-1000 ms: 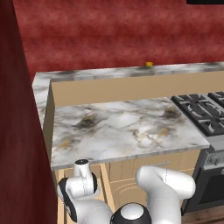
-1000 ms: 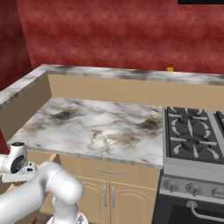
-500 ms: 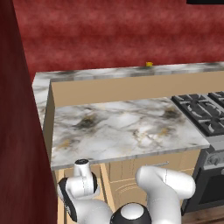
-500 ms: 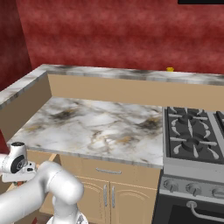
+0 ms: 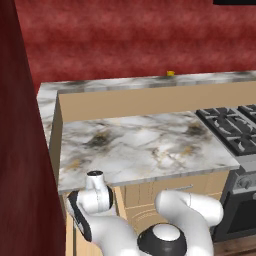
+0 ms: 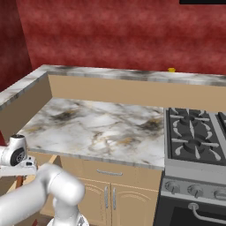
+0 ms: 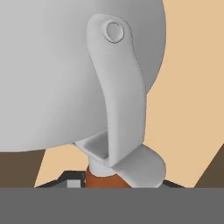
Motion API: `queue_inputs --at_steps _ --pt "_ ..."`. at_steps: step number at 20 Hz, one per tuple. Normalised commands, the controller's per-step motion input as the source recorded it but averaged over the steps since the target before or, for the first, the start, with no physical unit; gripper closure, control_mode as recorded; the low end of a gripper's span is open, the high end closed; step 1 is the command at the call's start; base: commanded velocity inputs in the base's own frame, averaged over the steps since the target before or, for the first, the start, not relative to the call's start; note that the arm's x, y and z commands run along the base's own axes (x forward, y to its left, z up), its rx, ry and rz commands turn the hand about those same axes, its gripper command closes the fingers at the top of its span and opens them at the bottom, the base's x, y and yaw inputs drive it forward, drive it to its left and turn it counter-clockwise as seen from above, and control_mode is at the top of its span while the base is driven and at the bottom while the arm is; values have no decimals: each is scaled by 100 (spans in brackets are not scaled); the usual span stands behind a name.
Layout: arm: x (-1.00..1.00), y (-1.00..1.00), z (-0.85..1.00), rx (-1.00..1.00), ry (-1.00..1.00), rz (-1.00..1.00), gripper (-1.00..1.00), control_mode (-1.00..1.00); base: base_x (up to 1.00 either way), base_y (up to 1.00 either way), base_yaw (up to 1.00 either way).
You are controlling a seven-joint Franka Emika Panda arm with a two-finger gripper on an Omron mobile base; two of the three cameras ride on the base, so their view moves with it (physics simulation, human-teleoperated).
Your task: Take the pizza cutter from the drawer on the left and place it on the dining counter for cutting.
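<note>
At the left of the hand view, the pizza cutter's (image 7: 114,109) broad grey blade looms very close, its metal fork arching to the right toward the reddish-brown handle at the bottom edge, over the tan floor of the drawer (image 7: 188,105). The gripper's opening cannot be told, nor whether it grips the handle. The cutter looks light, rigid and slick on metal; the slim wooden handle seems the safest hold.
</note>
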Motion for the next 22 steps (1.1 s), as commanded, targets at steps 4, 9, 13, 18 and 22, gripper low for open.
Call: queue_inputs --at_steps 4,9,13,18,22 --pt "-24 -25 85 0 0 -5 100 -100 0 0 0" --pt "-35 -25 70 -1 -1 -7 100 -100 0 0 0" --pt "-23 -26 78 -1 -5 -9 100 -100 0 0 0" --pt "-1 -22 84 -6 -6 -13 100 -100 0 0 0" --pt "0 -30 100 -2 -3 -15 100 -100 0 0 0"
